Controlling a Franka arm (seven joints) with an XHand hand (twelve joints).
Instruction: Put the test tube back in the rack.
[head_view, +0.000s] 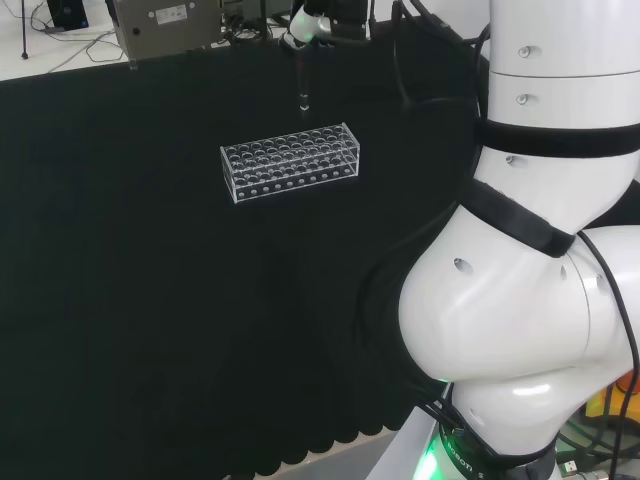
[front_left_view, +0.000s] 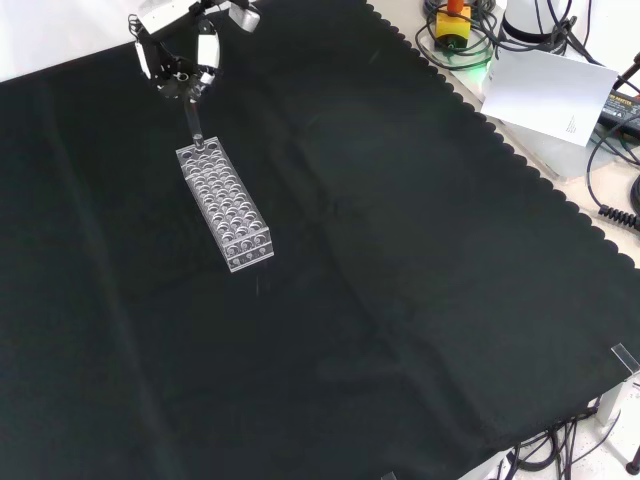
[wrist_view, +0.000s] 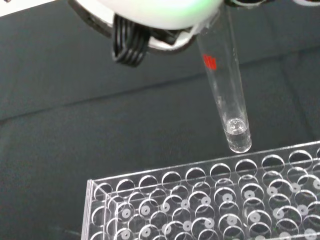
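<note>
A clear plastic rack (head_view: 290, 160) with several rows of round holes stands on the black cloth, and I see no tube in it. The hand (front_left_view: 185, 65) hangs above the rack's far end (front_left_view: 225, 205) in the front view, fingers curled on the top of a clear test tube (front_left_view: 193, 120). The tube (head_view: 303, 85) points down, nearly upright. In the wrist view the tube (wrist_view: 227, 95) carries a red mark, and its rounded tip hovers just above the rack's outer row of holes (wrist_view: 215, 200), apart from it. The hand (wrist_view: 155, 15) is a blurred white shape there.
The arm's white links (head_view: 540, 250) rise at the right of the head view. A grey box (head_view: 165, 25) stands beyond the cloth's far edge. In the front view a white sheet (front_left_view: 555, 95), cables and an orange and yellow button (front_left_view: 452, 22) lie off the scalloped cloth edge.
</note>
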